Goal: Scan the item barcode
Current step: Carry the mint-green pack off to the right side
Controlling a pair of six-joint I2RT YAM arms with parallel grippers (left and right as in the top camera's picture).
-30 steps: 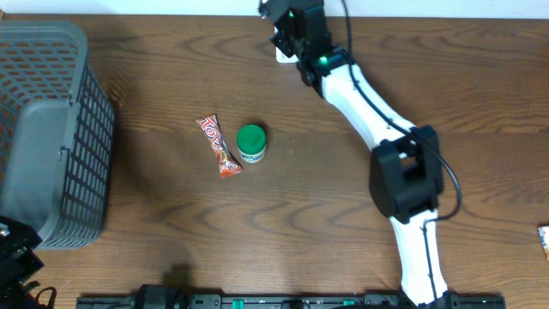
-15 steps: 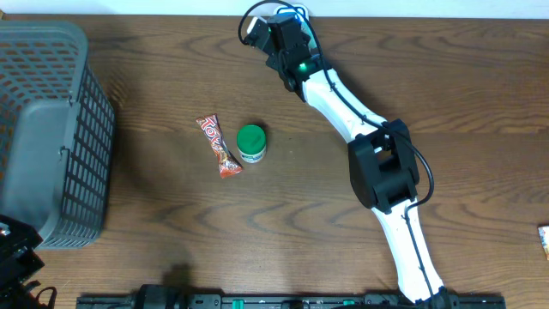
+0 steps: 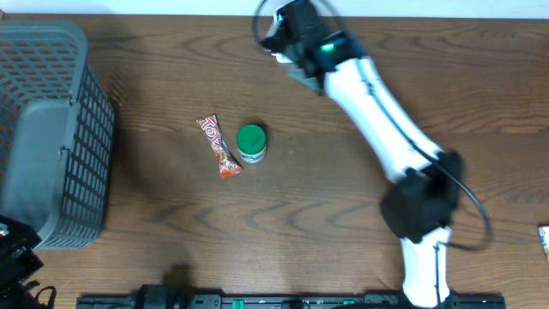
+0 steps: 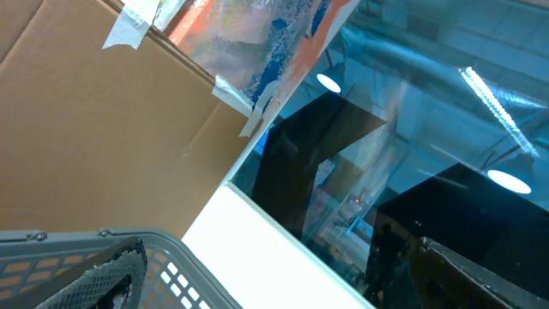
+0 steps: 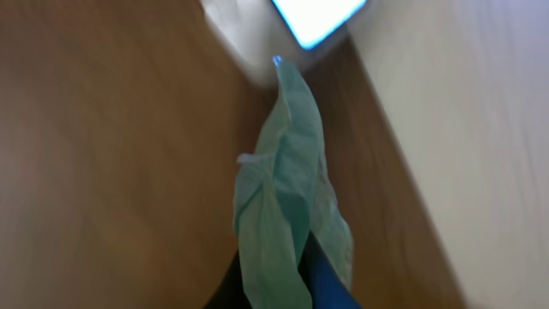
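One green packet [image 5: 287, 193] hangs pinched beside the table's [image 3: 455, 43] far edge.

This is looking like a robotics lab or workroom staged as a shop checkout. A white arm [image 3: 377, 103] is reaching across a wood-grain desk [image 3: 171, 240], where a grey basket [image 3: 51, 129], a snack bar [image 3: 218, 147] and a green-lidded jar [image 3: 251, 142] are sitting. Taped cardboard [image 4: 94, 146] is standing next to glass panes [image 4: 412, 112] that are reflecting ceiling strip lights [image 4: 497, 90].
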